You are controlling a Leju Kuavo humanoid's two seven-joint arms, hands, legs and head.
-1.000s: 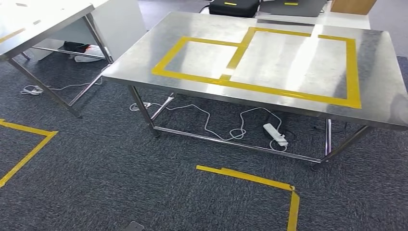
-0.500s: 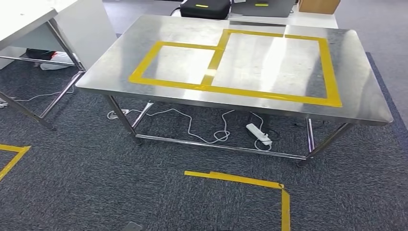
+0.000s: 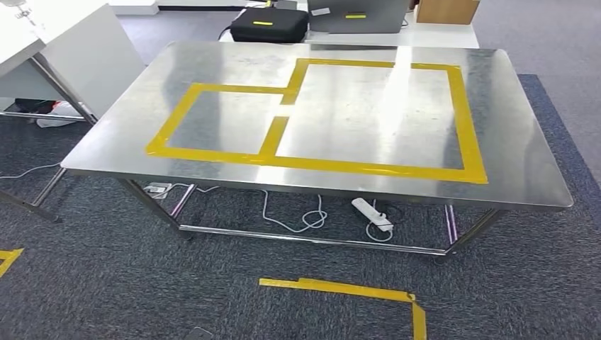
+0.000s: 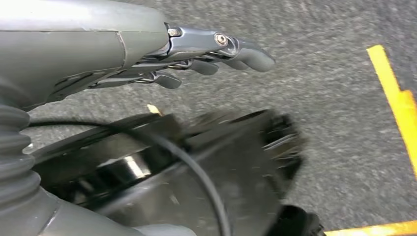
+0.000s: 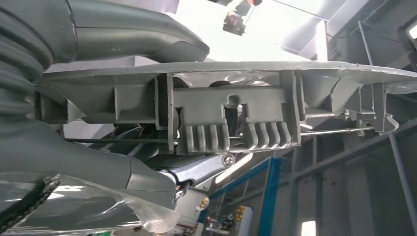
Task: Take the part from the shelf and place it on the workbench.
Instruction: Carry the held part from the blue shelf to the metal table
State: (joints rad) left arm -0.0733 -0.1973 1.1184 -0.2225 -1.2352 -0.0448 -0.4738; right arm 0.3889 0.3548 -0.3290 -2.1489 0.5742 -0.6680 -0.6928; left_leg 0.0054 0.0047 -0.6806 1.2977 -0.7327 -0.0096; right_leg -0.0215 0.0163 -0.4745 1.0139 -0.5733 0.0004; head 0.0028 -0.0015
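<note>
The right hand is gripping the part, thumb on one face and fingers beneath. The left hand is hanging over the carpet, fingers loosely extended, holding nothing. Risk: the wide part is overhanging the hand and could tilt or strike the workbench edge, lying at 12 o'clock in the head view. The part is grey, flat, with ribs and a toothed block.
</note>
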